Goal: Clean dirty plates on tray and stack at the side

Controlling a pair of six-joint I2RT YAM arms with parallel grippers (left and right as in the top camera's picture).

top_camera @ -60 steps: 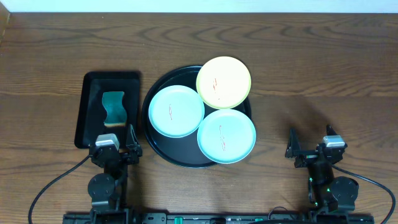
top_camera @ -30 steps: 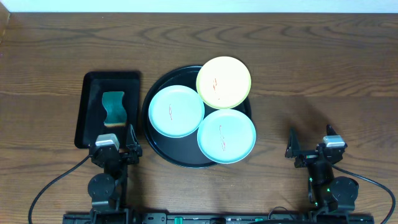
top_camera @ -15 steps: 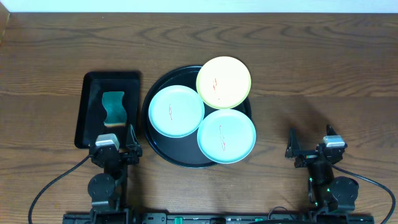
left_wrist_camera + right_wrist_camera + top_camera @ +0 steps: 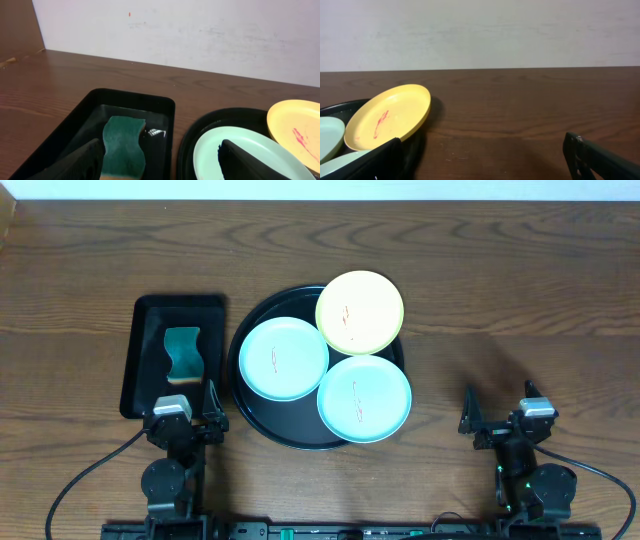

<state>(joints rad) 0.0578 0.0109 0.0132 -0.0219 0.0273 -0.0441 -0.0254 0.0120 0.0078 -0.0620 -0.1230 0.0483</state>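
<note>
The round black tray (image 4: 252, 412) sits mid-table and holds three plates. A mint plate (image 4: 283, 358) lies at its left, a second mint plate (image 4: 364, 397) at its front right, and a pale yellow plate (image 4: 360, 311) leans over the far right rim. Each has a thin reddish smear at the centre. My left gripper (image 4: 187, 418) is open and empty at the near edge, left of the tray. My right gripper (image 4: 497, 412) is open and empty at the near edge, right of the tray. The yellow plate also shows in the right wrist view (image 4: 390, 116).
A rectangular black tray (image 4: 145, 330) with a teal sponge (image 4: 183, 353) stands left of the round tray, just beyond my left gripper. Bare brown wood lies right of the round tray. A pale wall (image 4: 200, 35) stands behind the table.
</note>
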